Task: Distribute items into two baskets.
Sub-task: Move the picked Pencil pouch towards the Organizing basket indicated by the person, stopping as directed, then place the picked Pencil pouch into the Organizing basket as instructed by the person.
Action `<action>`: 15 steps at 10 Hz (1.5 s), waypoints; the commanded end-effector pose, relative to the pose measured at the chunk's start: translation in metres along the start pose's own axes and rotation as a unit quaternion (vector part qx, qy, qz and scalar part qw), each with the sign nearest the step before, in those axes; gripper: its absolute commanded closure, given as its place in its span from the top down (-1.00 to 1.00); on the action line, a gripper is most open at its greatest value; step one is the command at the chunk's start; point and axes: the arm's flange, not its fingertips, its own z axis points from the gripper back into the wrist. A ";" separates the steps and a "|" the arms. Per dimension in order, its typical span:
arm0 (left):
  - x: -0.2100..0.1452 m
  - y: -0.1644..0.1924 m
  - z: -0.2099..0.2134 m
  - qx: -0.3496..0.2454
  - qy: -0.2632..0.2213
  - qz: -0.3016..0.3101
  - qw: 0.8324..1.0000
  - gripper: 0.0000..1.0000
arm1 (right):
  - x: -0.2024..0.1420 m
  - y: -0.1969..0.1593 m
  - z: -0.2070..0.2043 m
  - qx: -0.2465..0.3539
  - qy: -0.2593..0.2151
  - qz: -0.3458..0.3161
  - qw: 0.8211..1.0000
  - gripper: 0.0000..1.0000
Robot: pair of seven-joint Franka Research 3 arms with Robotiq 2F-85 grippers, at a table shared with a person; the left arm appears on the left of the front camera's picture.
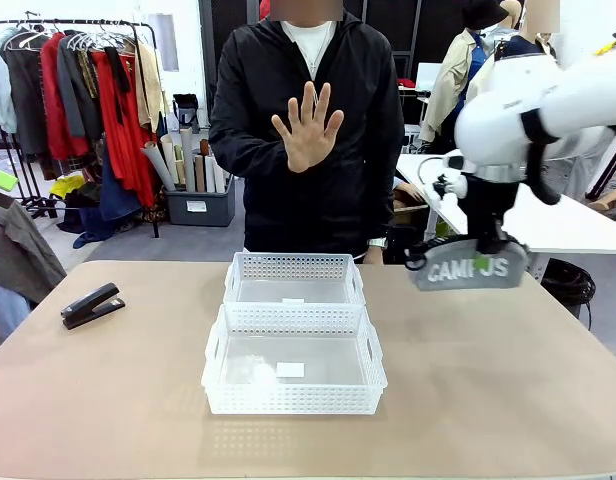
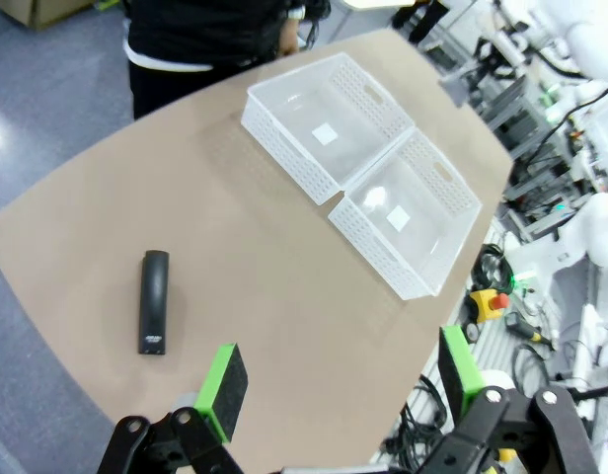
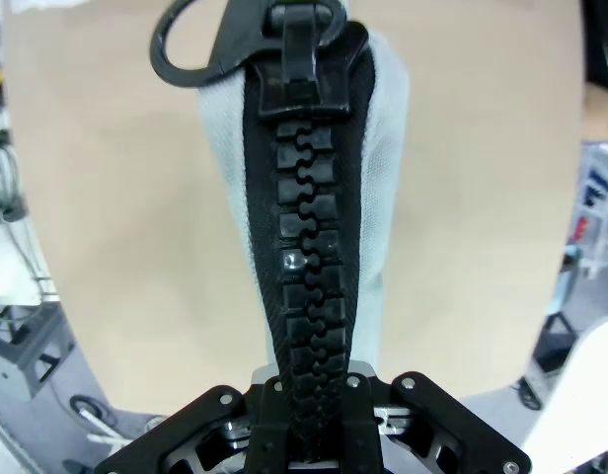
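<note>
My right gripper (image 1: 480, 252) hangs above the table's right side, shut on the grey "CAMPUS" pouch (image 1: 466, 269). In the right wrist view the pouch's black zip (image 3: 309, 247) runs up from between my right gripper's (image 3: 309, 430) closed jaws. Two white lattice baskets sit end to end mid-table, the near basket (image 1: 293, 398) and the far basket (image 1: 293, 266); both look empty. The black stapler (image 1: 91, 305) lies at the table's left. My left gripper (image 2: 341, 380) is open, high over the table, with the stapler (image 2: 154, 301) below and the baskets (image 2: 383, 262) (image 2: 284, 148) ahead.
A person stands at the far side holding up an open hand (image 1: 308, 125), palm toward me. A clothes rack (image 1: 88, 90) and another table (image 1: 578, 225) stand behind. Bare tabletop (image 1: 508, 380) surrounds the baskets.
</note>
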 end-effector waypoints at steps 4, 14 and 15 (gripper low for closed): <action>0.000 -0.002 0.000 0.001 -0.002 -0.002 1.000 1.00 | -0.007 0.015 0.002 0.000 -0.047 0.019 0.999 -1.00; 0.000 -0.002 0.000 0.001 -0.002 -0.002 1.000 1.00 | -0.004 0.015 -0.001 0.007 -0.028 -0.004 1.000 -1.00; 0.000 -0.002 0.000 0.001 -0.002 -0.002 1.000 1.00 | -0.004 0.015 -0.001 0.007 -0.028 -0.004 1.000 -1.00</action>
